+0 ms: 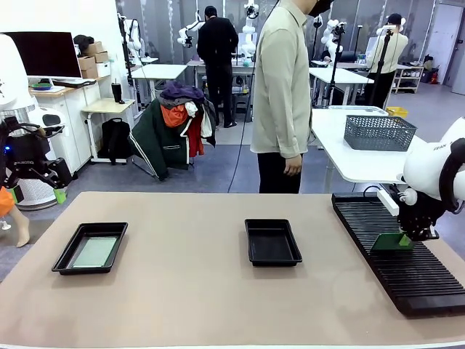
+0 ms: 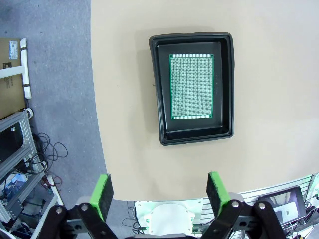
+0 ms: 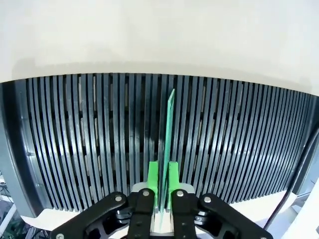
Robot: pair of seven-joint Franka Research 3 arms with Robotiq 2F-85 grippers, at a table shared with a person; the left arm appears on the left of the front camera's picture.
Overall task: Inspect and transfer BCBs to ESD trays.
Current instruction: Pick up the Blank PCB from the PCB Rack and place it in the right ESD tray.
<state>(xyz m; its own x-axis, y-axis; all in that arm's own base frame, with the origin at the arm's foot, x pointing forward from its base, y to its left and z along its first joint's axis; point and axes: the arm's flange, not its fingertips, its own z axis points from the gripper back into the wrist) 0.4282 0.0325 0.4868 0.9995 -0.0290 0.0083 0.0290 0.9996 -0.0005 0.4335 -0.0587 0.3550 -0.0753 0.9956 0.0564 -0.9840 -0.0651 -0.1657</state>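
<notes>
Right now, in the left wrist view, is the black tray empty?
No, a green board lies flat inside the black tray.

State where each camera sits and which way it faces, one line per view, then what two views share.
Front: fixed on the robot's side, looking across the table at a standing person; right hand over the rack.
Left wrist: above the table edge, looking down on a flat BCB in an ESD tray; open left hand at bottom.
Right wrist: looking down into the rack; right hand shut on an upright BCB.
Shared: front and right wrist both show that upright BCB.
</notes>
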